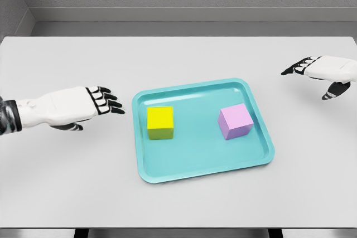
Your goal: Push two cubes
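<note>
On the tabletop (67,54) in front of me lies a teal tray (195,163), and both cubes sit inside it: the yellow cube (160,122) in the left part, the pink cube (235,121) in the right part, well apart from each other. My left robot hand (89,105) hovers just beside the left rim of the tray, fingers stretched out and holding nothing. My right robot hand (321,71) is farther away, near the right edge of the tabletop, fingers also relaxed and empty.

I judge the push has not begun. To do it well, I should bring each robot hand over the rim and low behind its own cube, meet the outer face flat with the fingers, and push slowly toward the middle, so no cube turns or tips. The tray may slide if I press the rim.

I can read no label, brand or writing anywhere.
</note>
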Controlling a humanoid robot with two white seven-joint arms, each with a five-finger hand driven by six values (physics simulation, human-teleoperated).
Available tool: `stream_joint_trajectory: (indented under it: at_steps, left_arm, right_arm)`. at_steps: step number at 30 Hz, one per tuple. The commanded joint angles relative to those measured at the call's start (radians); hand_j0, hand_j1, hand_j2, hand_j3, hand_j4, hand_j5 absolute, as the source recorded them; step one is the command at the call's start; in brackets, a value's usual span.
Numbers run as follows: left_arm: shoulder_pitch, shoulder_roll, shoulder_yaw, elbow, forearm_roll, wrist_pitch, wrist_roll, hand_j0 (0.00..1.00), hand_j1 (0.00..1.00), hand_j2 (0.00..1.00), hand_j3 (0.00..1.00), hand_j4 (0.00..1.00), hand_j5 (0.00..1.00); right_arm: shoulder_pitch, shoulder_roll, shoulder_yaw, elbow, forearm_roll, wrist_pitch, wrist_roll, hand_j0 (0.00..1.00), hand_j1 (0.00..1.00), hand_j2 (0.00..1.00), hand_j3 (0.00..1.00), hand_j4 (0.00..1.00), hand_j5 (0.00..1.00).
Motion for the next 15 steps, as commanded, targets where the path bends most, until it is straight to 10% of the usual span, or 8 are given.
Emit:
stream_joint_trajectory:
  at_steps: [1,15]
  left_arm:
    - [0.000,-0.001,-0.022,-0.004,-0.053,0.001,-0.139,0.89,0.89,0.89,0.89,0.89,0.89]
    - [-0.061,-0.132,-0.022,-0.023,-0.139,0.001,-0.193,0.84,0.84,0.84,0.84,0.84,0.84]
  right_arm:
    - [0.000,0.002,-0.001,0.002,-0.005,0.002,-0.001,1.00,1.00,1.00,1.00,1.00,1.00]
    - [-0.009,0.005,0.018,-0.027,-0.004,0.002,0.002,0.89,0.89,0.89,0.89,0.89,0.89]
